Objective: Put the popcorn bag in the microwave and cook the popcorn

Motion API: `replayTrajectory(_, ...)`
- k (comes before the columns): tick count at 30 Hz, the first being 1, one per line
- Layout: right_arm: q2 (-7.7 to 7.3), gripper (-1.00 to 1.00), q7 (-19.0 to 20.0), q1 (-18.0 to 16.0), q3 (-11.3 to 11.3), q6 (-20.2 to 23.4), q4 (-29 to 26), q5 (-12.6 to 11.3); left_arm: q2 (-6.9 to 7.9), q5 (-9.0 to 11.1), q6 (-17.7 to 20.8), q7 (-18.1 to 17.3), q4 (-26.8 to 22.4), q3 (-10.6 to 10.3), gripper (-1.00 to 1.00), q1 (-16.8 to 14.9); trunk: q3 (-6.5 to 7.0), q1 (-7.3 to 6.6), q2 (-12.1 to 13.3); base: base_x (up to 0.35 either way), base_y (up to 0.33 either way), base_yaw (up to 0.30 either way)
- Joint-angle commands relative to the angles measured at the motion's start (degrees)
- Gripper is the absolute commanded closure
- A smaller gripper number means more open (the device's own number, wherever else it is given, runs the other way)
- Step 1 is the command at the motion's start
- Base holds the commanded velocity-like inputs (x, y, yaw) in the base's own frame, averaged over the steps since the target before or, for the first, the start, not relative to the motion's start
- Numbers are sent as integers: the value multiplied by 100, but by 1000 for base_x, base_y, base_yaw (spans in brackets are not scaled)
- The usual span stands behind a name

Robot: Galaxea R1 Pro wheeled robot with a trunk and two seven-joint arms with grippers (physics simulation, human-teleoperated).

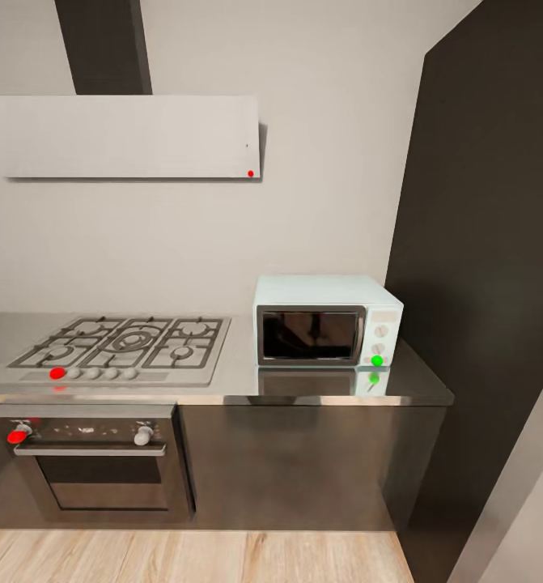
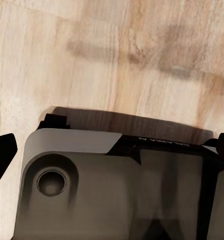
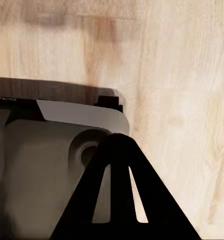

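**Facing the microwave, door shut, green light showing**

In the head view, the microwave (image 1: 328, 321) is sitting at centre right of the frame on the steel surface (image 1: 239, 380), its door closed and a green dot glowing at its lower right corner. The window is showing dark, with a faint brownish shape behind the glass that is too dim to name. The popcorn bag is not lying anywhere on the bare surface here, so it may be inside the oven or somewhere beyond the frame; I cannot tell which. At left the hob (image 1: 117, 348) is lying flush with the surface, with the oven (image 1: 93, 461) below it and the hood (image 1: 121, 136) at upper left.

In the left wrist view, the left gripper (image 2: 112, 150) is pointing down at the wooden floor (image 2: 112, 60), over the robot's own grey base (image 2: 91, 190); dark fingertips are showing at opposite edges of the frame, so the jaws are standing wide, holding nothing.

In the right wrist view, both dark fingers (image 3: 124, 195) of the right gripper are showing closed together at the lower middle over the same floor.

Judging from this, any approach is best made squarely, keeping both arms low until close to the door.
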Motion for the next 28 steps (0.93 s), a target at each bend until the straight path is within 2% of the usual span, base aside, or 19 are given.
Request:
replayTrajectory(1, 7, 100, 12, 49, -50, -72, 14, 44, 5, 54, -16, -21, 7, -49, -100, -4, -7, 0, -5, 0, 0, 0)
replayTrajectory(7, 39, 100, 15, 127, -51, -109, 14, 48, 14, 54, 6, -16, 15, -49, -100, -5, -7, 0, -5, 0, 0, 1)
replayTrajectory(11, 107, 100, -55, 129, -47, -125, 14, 54, 195, 43, 27, -13, 16, -56, -100, 12, -7, 0, -5, 0, 0, 179)
replayTrajectory(22, 139, 100, -64, 129, -50, -125, 14, 60, 238, 28, 45, -19, 16, -57, -100, 31, -7, 0, -5, 0, 0, 86)
replayTrajectory(23, 156, 100, -72, 129, 5, -612, -75, 317, 203, -11, -16, -23, -37, -40, -100, 31, -7, 0, -5, 0, 0, 0)
replayTrajectory(24, 143, 100, -116, 129, -29, -617, -74, 244, 203, -8, -16, -22, -37, -40, -100, 31, -7, 0, -5, 0, 0, 0)
replayTrajectory(28, 148, 100, -116, 129, 0, -619, -74, 255, 203, -10, -16, -22, -37, -40, -100, 31, -7, 0, -5, 0, 0, 0)
